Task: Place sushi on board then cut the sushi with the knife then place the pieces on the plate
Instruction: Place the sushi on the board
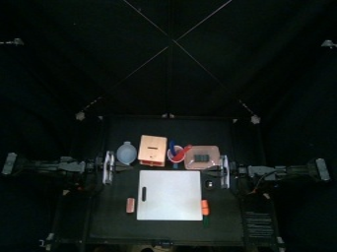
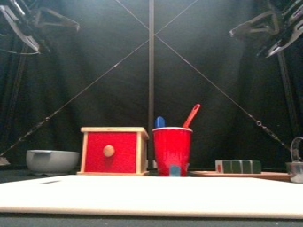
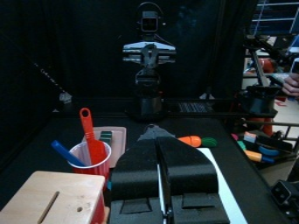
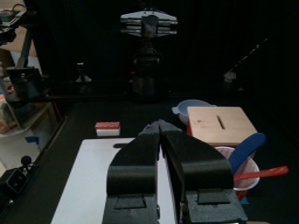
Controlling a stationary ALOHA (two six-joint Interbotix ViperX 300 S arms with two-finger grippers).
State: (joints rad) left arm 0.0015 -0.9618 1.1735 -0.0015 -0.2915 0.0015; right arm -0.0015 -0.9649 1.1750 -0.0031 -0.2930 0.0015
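At either side of the white board (image 1: 171,195), left hand (image 3: 158,136) and right hand (image 4: 163,131) rest, jaws pressed together.

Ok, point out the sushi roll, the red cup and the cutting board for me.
sushi roll (image 2: 240,166), front view, front face of the dark green blocks
red cup (image 2: 173,147), front view, middle of its outer wall
cutting board (image 1: 171,195), top view, bare white centre

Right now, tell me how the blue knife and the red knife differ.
In the front view the blue knife stands near upright, while the red knife leans to the right. The red knife rises higher above the rim than the blue knife. Both stand handle-up in the red cup.
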